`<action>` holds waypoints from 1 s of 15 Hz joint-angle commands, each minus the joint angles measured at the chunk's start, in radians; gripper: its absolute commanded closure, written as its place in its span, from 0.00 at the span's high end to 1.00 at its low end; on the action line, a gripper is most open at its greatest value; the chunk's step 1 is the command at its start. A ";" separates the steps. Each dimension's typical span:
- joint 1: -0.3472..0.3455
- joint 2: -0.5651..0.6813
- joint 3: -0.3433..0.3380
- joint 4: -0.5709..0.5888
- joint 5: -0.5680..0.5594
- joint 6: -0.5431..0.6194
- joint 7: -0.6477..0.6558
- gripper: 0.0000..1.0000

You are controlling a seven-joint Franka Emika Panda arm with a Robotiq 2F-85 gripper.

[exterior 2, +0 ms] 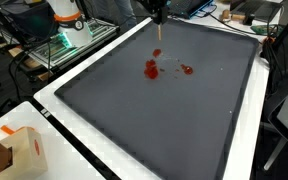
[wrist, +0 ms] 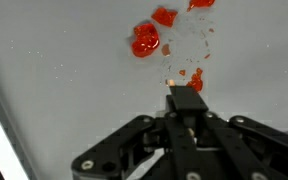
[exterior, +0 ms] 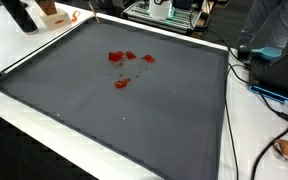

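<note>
my black gripper looks like matt hard plastic. the thin tan stick pinched in it seems bare, unvarnished wood. the dark grey mat is matt and finely grained; the red blobs on it shine wet and glossy. the white table edge looks smooth.

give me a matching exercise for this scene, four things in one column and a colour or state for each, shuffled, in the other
Things:
1. mat
2. blobs
3. table
4. gripper

Colour or state:
a. red
b. shut on a thin stick
c. white
d. dark grey

Pairs: 1-d, 2-a, 3-c, 4-b
</note>
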 commanded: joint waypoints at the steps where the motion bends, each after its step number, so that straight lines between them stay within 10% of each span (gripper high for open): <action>1: -0.019 0.034 -0.007 0.032 0.119 -0.097 -0.127 0.03; 15: -0.121 0.242 0.002 0.063 0.436 -0.527 -0.724 0.03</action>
